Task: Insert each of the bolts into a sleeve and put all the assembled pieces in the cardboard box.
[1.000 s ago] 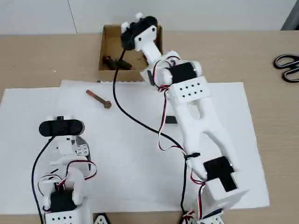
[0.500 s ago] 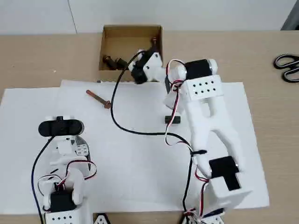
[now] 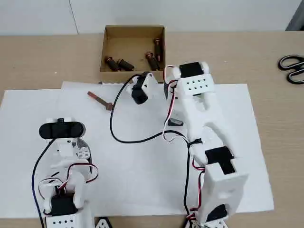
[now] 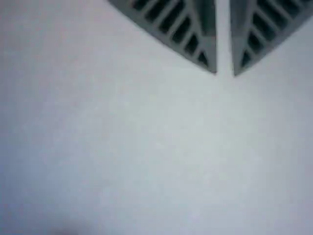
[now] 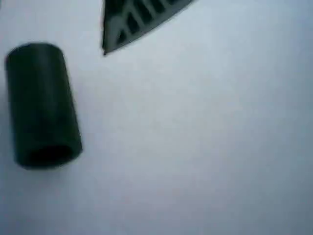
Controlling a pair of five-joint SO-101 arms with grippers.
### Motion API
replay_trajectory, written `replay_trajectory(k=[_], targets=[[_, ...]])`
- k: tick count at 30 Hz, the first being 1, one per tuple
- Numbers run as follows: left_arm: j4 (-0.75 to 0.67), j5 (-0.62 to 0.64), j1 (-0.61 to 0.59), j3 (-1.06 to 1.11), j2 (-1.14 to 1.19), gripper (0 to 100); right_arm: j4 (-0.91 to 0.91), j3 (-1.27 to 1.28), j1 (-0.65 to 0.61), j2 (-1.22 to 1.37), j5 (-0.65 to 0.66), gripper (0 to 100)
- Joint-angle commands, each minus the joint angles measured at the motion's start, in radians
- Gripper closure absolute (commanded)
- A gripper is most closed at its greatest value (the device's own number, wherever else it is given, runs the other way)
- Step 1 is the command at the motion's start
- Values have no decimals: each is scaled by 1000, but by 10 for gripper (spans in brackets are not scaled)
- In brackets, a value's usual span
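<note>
Several assembled pieces [image 3: 153, 60] lie in the cardboard box [image 3: 134, 29] at the back of the table. On the white paper, a loose rusty bolt [image 3: 99, 100] rests to the left. A black sleeve [image 3: 175, 122] lies by the right arm [image 3: 197, 92], which is folded back over the paper. In the right wrist view the sleeve [image 5: 41, 103] lies on its side close to one finger [image 5: 142, 19]; no other finger is near it and nothing is held. My left gripper [image 4: 224, 73] hangs shut and empty just above bare paper at the front left [image 3: 81, 151].
Scissors [image 3: 292, 68] lie at the right edge of the wooden table. The white paper sheet [image 3: 142, 171] covers the middle and front. A black cable [image 3: 118, 135] loops from the right arm across the paper.
The right arm has pulled back from over the cardboard box to the paper near the sleeve, uncovering two pieces in the box. The left arm has kept still.
</note>
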Motion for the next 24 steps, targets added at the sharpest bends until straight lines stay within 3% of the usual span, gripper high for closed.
replay_trajectory(k=[1, 24], targets=[[-20, -5, -8, -4, -8, 994, -4, -48, -21, 21, 29, 855], [-20, -5, -8, -4, -8, 994, -84, -51, 21, 211, 26, 860]])
